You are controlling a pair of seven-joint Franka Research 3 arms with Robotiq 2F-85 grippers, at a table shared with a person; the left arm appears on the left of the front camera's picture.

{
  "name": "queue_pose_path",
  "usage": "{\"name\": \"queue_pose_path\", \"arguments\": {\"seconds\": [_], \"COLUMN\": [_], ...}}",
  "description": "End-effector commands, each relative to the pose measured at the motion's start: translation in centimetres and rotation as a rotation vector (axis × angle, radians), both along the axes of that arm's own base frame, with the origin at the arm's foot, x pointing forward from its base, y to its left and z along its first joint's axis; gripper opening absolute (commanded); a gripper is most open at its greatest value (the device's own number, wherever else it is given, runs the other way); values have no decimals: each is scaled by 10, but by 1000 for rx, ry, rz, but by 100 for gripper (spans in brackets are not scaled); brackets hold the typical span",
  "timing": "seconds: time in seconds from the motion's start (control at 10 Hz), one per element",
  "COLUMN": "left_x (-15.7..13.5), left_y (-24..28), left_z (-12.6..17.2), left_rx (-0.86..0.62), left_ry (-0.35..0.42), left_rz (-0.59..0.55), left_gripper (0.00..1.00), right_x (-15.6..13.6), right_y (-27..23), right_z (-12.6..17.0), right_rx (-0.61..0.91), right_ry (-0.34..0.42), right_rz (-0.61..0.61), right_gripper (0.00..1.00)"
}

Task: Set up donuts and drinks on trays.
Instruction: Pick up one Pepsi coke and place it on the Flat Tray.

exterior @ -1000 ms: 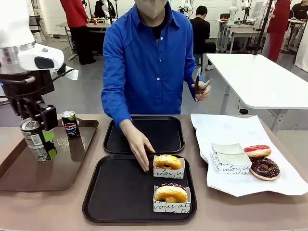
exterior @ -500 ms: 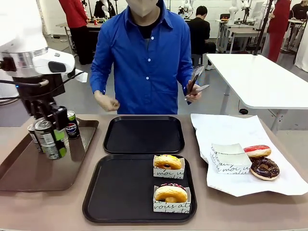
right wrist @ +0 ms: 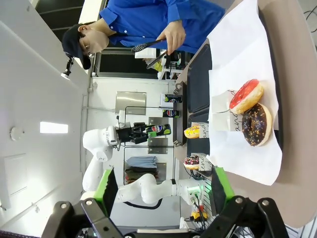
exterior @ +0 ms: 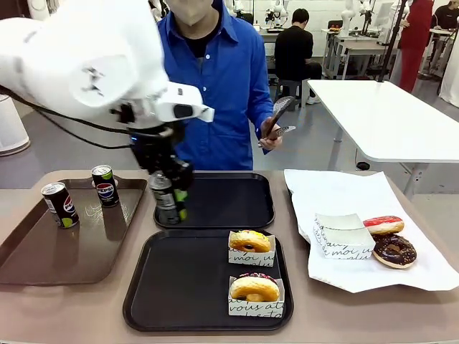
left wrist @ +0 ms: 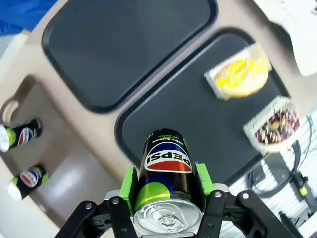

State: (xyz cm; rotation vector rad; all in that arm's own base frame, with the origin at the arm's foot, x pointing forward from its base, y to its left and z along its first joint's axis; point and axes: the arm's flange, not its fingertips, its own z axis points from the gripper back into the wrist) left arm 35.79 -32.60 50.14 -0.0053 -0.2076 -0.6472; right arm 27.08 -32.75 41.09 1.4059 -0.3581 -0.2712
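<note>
My left gripper [exterior: 171, 195] is shut on a dark Pepsi can [exterior: 166, 202] and holds it upright above the front left corner of the far black tray [exterior: 237, 183]. In the left wrist view the can [left wrist: 166, 171] sits between the green pads [left wrist: 130, 181]. The near black tray [exterior: 179, 287] carries a yellow-glazed donut [exterior: 249, 241] and a sprinkled donut [exterior: 254, 287], each in a white paper holder. Two more cans [exterior: 59, 204] [exterior: 105, 185] stand on the brown tray [exterior: 43, 265]. My right gripper [right wrist: 163, 198] is open with nothing between its fingers.
White paper [exterior: 337, 190] at the right bears a red-glazed donut [exterior: 382, 224], a chocolate donut [exterior: 394, 249] and an empty paper holder [exterior: 343, 235]. A person in a blue shirt stands at the far side, holding tongs [exterior: 278, 118] in one hand.
My left arm has swung right with the can, from over the brown tray to the far black tray's corner. The person's free hand has dropped out of sight.
</note>
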Motion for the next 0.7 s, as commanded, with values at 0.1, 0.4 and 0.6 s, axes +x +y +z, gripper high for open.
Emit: {"name": "queue_pose_path", "arguments": {"seconds": [0.1,0.4,0.6], "left_x": [28,19,19], "left_y": [-31,-25,-25], "left_z": [-12,-23,-23], "left_rx": [92,42,42], "left_ry": [97,47,47], "left_rz": [12,5,5], "left_gripper": [58,58,58], "right_x": [0,0,0], "right_y": [1,1,1], "right_z": [1,1,1], "right_rx": [12,12,12], "right_ry": [-5,-5,-5], "right_rz": [-5,-5,-5], "right_gripper": [100,100,100]}}
